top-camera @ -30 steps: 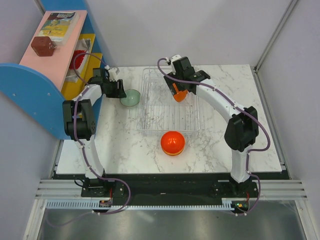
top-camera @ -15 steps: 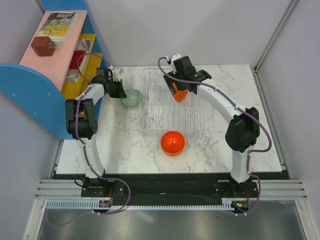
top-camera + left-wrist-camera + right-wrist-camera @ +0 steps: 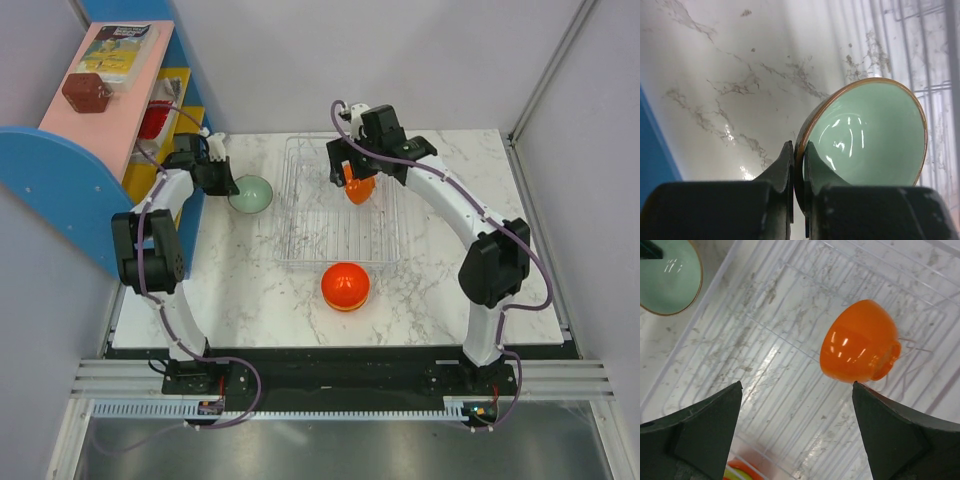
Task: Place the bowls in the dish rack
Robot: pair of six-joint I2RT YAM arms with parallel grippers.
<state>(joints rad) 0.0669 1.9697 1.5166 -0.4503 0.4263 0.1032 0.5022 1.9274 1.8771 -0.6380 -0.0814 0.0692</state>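
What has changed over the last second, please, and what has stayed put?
The left gripper closed on the rim of the green bowl and drew it slightly left, away from the rack. The right gripper, open, shifted slightly above the orange bowl. That bowl stayed in the rack; the red bowl did not move.

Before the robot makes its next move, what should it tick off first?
1. Left claw pinches green bowl by the rim: ok.
2. Right claw open, holding nothing: ok.
3. Orange bowl lies inside dish rack: ok.
4. Rack has free space for green bowl: ok.
5. Red-orange bowl loaded: not ok, sits on table before the rack.
6. Pinch firm enough for carrying: cannot tell.
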